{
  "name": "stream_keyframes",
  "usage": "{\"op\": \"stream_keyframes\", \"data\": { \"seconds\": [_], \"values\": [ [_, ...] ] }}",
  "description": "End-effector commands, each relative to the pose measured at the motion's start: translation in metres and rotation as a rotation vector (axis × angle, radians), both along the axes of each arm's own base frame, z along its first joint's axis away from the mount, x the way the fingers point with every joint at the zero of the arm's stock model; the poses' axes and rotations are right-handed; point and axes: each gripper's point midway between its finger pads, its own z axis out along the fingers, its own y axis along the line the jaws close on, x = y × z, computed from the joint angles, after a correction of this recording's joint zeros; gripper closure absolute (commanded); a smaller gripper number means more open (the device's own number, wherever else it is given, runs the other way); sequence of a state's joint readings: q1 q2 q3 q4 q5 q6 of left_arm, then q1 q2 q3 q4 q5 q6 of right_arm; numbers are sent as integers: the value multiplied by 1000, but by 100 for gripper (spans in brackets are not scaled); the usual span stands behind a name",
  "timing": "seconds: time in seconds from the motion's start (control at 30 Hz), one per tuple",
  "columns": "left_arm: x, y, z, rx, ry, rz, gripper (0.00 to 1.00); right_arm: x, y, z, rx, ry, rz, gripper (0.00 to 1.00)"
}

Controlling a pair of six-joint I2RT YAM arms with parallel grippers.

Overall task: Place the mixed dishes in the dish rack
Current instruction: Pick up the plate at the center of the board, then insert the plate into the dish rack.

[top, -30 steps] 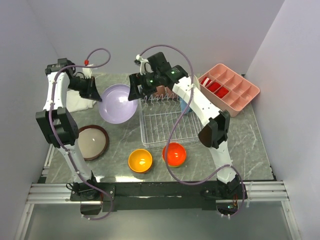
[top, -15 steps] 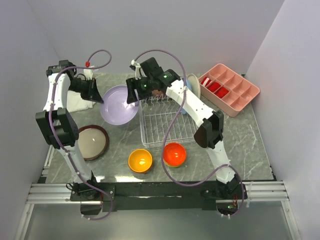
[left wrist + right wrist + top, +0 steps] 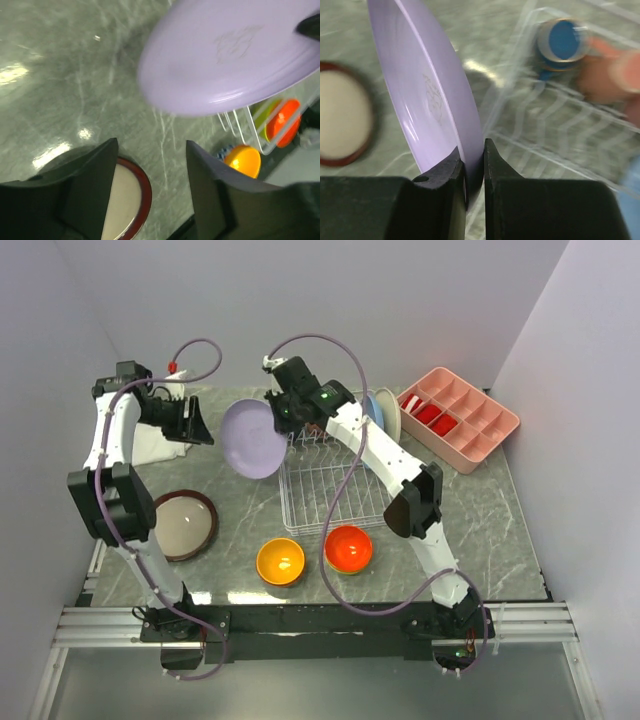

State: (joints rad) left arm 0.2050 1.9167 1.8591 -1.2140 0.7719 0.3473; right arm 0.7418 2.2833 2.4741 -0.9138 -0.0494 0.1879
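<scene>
The right gripper (image 3: 474, 150) pinches the rim of the lavender plate (image 3: 427, 95); the left gripper (image 3: 151, 147) stands wide apart, holding nothing.

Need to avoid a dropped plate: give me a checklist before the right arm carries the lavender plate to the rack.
1. Hold: right gripper shut on the lavender plate's rim: ok.
2. Release: left gripper open, apart from the plate: ok.
3. Plate tipped up on edge: not yet.
4. Space: dish rack shows bare wires at its middle: ok.
5. Grip firm enough: cannot tell.
</scene>
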Motion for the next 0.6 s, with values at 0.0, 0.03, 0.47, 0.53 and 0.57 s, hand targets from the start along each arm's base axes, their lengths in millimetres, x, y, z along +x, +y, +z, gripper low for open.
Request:
{"op": "stream_keyframes", "data": {
  "seconds": [0.0, 0.03, 0.47, 0.53, 0.57],
  "values": [
    [30, 17, 52, 104, -281, 168, 33, 31, -75, 86, -123, -307, -268, 100],
    [34, 20, 55, 109, -293, 200, 32, 36, -95, 92, -175, -353, -359, 100],
    [44, 23, 27, 66, -243, 213, 31, 13, -215, 123, -429, -515, -806, 100],
    [43, 23, 25, 73, -245, 214, 31, 12, -219, 113, -449, -488, -798, 100],
    [42, 23, 24, 76, -246, 211, 31, 11, -222, 110, -465, -480, -796, 100]
  ]
}}
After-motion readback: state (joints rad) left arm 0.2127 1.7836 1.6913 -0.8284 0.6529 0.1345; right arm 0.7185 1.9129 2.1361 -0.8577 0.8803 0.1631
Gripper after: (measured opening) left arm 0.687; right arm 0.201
